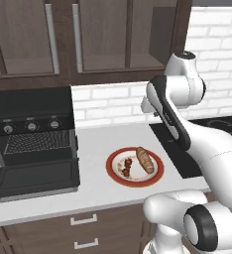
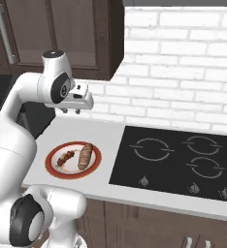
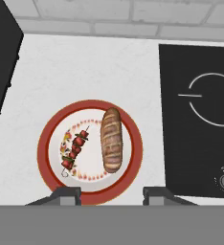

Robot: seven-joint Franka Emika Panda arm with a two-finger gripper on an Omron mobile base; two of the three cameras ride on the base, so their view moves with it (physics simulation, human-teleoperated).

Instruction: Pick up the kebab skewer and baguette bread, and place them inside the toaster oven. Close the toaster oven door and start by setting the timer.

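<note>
Plainly, nothing had been lifted yet: the kebab skewer and the baguette bread both lay on the red-rimmed plate on the worktop, side by side and close together, the skewer on the side nearer the toaster oven. The claw hung high above the plate and held nothing; its two tips stood parted at the foot of the hand view, though how wide was hard to judge. The toaster oven door lay dropped open, with the wire rack bare inside.

The chief risk was in the descent. With the skewer so thin and the bread just beside it, a drop slightly off centre could have closed the tips on the loaf, or nudged it off the plate. The skewer also lay flat on the plate, so tips closing too high would likely have slipped over it. Later, a swing towards the oven could have clipped the lowered door if the arm came in low.
</note>
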